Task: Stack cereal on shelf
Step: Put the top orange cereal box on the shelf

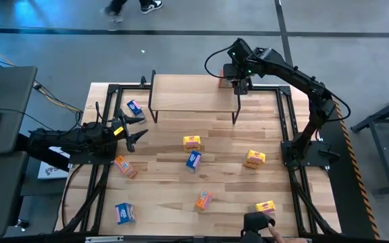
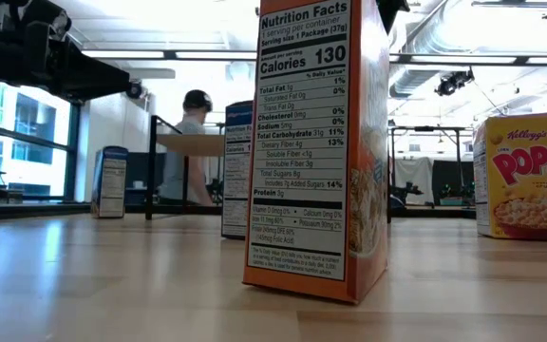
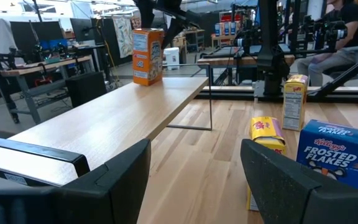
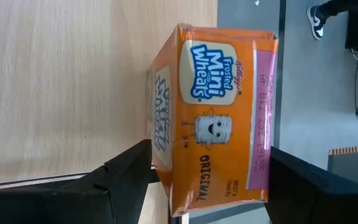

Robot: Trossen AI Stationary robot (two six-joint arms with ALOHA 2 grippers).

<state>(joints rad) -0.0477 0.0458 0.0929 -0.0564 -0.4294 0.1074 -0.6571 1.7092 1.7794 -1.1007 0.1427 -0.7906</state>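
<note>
The shelf (image 1: 188, 94) stands at the table's far middle. One orange-red cereal box (image 1: 223, 81) stands upright on the shelf's far right corner; it also shows in the left wrist view (image 3: 148, 56) and the right wrist view (image 4: 219, 118). My right gripper (image 1: 238, 79) is open just above this box, one finger on each side of it. My left gripper (image 1: 132, 129) is open and empty over the table, left of the shelf. Several more boxes stand or lie on the table: blue (image 1: 135, 106), yellow (image 1: 192, 142), blue (image 1: 193, 160), orange-red (image 1: 124, 166).
More boxes are spread over the near half of the table: yellow (image 1: 254, 158), orange-red (image 1: 203, 200), yellow (image 1: 265, 207), blue (image 1: 125, 212). A black frame (image 1: 286, 121) runs round the table. A hand (image 1: 275, 233) shows at the near edge. A person (image 2: 193, 142) sits beyond the table.
</note>
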